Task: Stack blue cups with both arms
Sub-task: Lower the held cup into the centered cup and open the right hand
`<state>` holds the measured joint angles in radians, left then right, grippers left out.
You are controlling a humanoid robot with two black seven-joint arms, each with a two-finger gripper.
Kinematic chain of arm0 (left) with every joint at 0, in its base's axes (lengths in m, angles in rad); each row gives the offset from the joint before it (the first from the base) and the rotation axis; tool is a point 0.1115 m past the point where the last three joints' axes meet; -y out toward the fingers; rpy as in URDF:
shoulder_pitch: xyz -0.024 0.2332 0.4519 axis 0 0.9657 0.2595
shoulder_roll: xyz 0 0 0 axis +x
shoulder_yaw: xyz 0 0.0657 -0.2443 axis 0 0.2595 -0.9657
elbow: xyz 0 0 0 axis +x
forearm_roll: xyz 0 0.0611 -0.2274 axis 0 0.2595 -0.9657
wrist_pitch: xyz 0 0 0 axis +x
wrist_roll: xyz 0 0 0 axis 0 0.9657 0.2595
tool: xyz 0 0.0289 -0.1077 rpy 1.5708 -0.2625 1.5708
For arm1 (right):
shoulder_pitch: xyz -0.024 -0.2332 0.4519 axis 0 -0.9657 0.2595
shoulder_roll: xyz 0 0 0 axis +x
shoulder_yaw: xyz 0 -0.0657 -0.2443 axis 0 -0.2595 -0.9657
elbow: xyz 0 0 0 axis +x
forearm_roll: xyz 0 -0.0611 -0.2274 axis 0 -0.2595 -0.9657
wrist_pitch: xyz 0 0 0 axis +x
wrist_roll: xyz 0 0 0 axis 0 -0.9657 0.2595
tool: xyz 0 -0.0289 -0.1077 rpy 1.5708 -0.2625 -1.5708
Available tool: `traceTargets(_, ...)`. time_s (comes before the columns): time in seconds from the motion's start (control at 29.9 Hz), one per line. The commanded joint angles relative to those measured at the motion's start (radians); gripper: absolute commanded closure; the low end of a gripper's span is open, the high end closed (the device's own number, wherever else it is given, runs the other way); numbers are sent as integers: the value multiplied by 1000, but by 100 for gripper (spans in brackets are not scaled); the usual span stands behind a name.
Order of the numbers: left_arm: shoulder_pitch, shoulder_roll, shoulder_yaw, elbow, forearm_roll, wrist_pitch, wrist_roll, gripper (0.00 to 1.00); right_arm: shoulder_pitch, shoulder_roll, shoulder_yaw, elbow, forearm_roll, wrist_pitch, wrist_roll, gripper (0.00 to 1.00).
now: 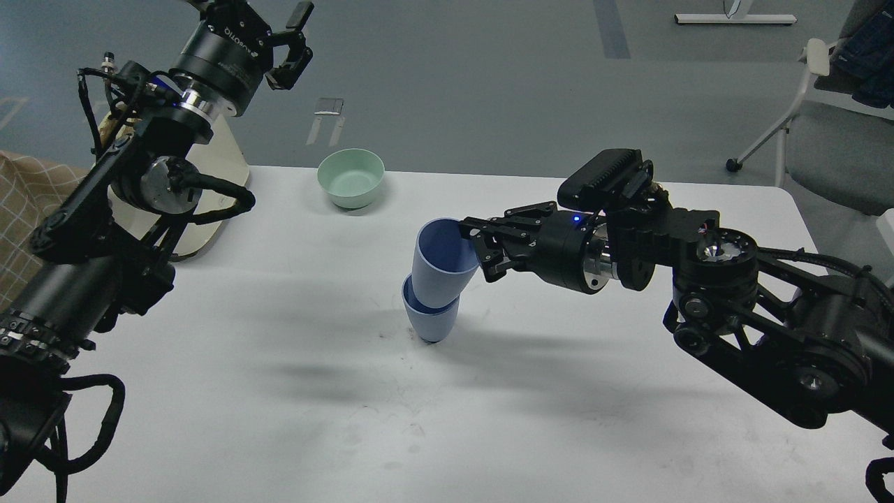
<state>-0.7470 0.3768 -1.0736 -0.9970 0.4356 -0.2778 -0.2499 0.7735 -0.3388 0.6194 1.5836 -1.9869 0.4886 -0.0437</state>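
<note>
Blue cups: I see my right hand [473, 241] pinching the rim of the upper blue cup [438, 262], one finger inside the mouth and partly hidden by the wall. That cup tilts right, its base sunk into the lower blue cup [429, 323], which stands upright mid-counter [279, 391]; how deep it sits is hidden. Lower cup's interior is covered. My left hand [283, 38] is raised far left above the counter's edge, fingers spread, upper part cut off by the frame. Mint-green bowl [350, 177] sits near the back edge.
</note>
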Motion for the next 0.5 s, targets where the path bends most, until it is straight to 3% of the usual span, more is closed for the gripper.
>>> traceTargets(0.0, 0, 2, 0, 0, 0, -1, 1, 4, 1, 17, -10, -19, -32, 0, -4, 100)
traceTargets(0.37, 0, 2, -2, 0, 0, -1, 0, 4, 1, 24, -12, -25, -33, 0, -4, 99)
traceTargets(0.47, 0, 2, -2, 0, 0, -3, 0, 4, 0, 24, -12, -27, -33, 0, -5, 86)
